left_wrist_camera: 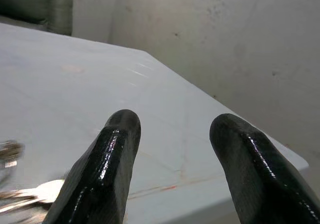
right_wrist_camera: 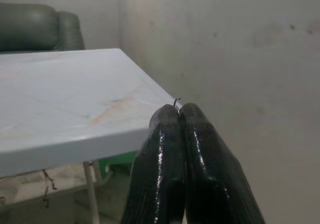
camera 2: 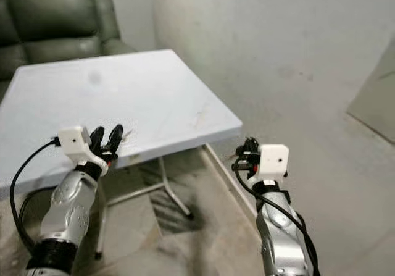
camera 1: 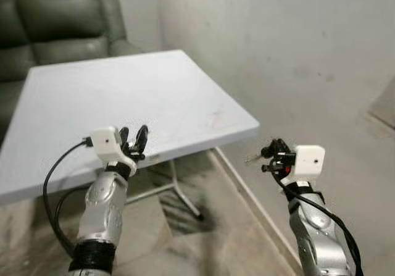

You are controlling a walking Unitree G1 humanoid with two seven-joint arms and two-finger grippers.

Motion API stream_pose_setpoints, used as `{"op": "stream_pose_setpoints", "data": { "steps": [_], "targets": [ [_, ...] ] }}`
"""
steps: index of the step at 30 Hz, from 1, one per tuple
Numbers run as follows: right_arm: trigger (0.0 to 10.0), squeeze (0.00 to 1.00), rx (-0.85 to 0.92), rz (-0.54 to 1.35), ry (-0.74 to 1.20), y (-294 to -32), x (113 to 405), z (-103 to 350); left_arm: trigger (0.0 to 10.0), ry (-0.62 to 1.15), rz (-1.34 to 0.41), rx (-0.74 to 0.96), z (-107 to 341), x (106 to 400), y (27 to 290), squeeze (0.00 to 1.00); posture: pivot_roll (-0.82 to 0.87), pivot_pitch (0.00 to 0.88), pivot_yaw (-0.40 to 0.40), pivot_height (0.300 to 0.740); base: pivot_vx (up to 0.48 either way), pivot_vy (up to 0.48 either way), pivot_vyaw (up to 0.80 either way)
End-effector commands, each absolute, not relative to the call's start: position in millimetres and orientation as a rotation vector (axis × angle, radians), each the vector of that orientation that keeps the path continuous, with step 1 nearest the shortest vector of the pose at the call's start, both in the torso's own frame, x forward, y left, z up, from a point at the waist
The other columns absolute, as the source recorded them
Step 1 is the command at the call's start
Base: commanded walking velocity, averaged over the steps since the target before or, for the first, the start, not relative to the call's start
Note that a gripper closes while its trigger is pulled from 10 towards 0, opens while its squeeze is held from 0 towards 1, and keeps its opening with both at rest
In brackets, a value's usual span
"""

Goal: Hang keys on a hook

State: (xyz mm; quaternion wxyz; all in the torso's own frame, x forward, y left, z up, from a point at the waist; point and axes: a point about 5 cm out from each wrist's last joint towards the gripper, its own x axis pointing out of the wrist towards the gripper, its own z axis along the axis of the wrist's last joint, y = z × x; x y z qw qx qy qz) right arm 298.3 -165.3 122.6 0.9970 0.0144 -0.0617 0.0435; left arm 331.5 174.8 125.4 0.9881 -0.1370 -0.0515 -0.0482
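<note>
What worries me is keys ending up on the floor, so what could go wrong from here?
1. The keys lie on the table close to its near edge, right beside the open left end effector. A clumsy approach might push them off instead of gripping them.
2. The right end effector is shut, with just a thin wire tip poking out between its fingertips. If it holds something, the pinch looks slight and may slip.

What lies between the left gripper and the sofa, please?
Only the table: in the left eye view its pale top runs bare from the open left gripper to the sofa.
</note>
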Motion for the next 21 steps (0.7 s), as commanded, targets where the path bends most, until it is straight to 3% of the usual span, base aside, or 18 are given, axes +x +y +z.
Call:
{"op": "stream_pose_setpoints", "data": {
  "steps": [1, 21],
  "targets": [
    [10.0, 0.0, 0.026, 0.079, -0.141, -168.2, 300.4, 129.1, 10.0, -0.108, -0.102, -0.27, 127.9, 332.1, 170.8, 0.0, 0.03, 0.0, 0.0, 0.74, 0.0, 0.0, -0.68],
    [10.0, 0.0, 0.031, 0.079, -0.143, -165.5, 300.9, 130.3, 10.0, -0.094, -0.116, -0.278, 124.7, 330.9, 161.9, 0.0, 0.03, 0.0, 0.0, 0.74, 0.0, 0.0, -0.68]
  ]
}}
